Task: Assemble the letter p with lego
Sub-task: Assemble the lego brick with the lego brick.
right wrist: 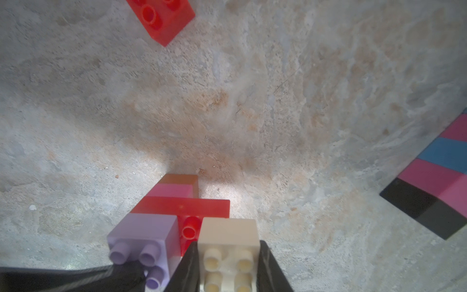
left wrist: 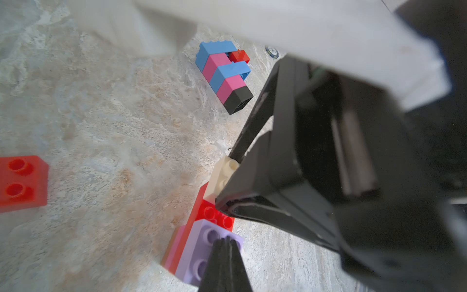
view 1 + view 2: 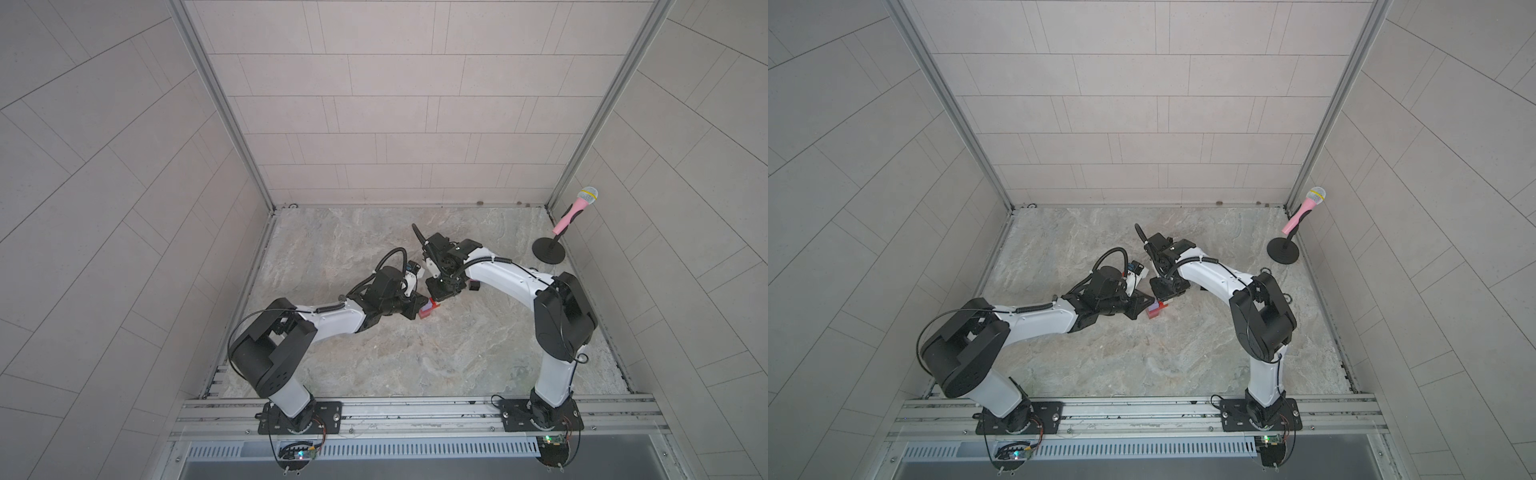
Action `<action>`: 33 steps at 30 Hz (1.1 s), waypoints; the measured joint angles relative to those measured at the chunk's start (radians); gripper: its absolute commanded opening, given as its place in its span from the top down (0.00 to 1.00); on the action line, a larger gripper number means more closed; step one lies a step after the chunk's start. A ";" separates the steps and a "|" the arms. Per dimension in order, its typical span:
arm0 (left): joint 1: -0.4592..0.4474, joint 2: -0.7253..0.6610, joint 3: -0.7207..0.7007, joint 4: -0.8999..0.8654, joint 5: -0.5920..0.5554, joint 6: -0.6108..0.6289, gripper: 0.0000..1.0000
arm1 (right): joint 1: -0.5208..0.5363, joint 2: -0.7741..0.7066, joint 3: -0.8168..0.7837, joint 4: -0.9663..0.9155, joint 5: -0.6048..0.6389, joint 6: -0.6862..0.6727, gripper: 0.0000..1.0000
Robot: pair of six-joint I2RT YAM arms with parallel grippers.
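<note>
Stacked upright mid-bench: orange-brown brick (image 1: 180, 179) lowest, pink brick (image 1: 174, 191), oblong red brick (image 1: 182, 206), lilac brick (image 1: 144, 237) and cream brick (image 1: 228, 250) studs-up on top. Apart: loose red brick (image 1: 161, 17); blue-pink-black bar (image 2: 223, 75) lying flat.

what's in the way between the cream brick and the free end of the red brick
Nothing visible. The cream brick, held in the right gripper, sits at the red brick's free end; the lilac brick under the left gripper sits beside it, apart.

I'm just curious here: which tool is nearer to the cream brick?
Right. The right tool clamps the cream brick; the left tool, shut, touches the lilac brick beside it.
</note>
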 measured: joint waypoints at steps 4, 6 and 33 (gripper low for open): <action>0.000 0.000 0.000 0.000 0.000 0.000 1.00 | 0.005 0.002 0.002 0.000 0.009 0.000 0.92; 0.000 0.000 0.000 0.000 0.000 0.000 1.00 | 0.005 0.002 0.002 -0.001 0.009 0.000 0.82; -0.002 -0.017 0.028 -0.040 -0.010 0.005 1.00 | -0.041 -0.256 0.003 -0.066 0.016 -0.004 0.52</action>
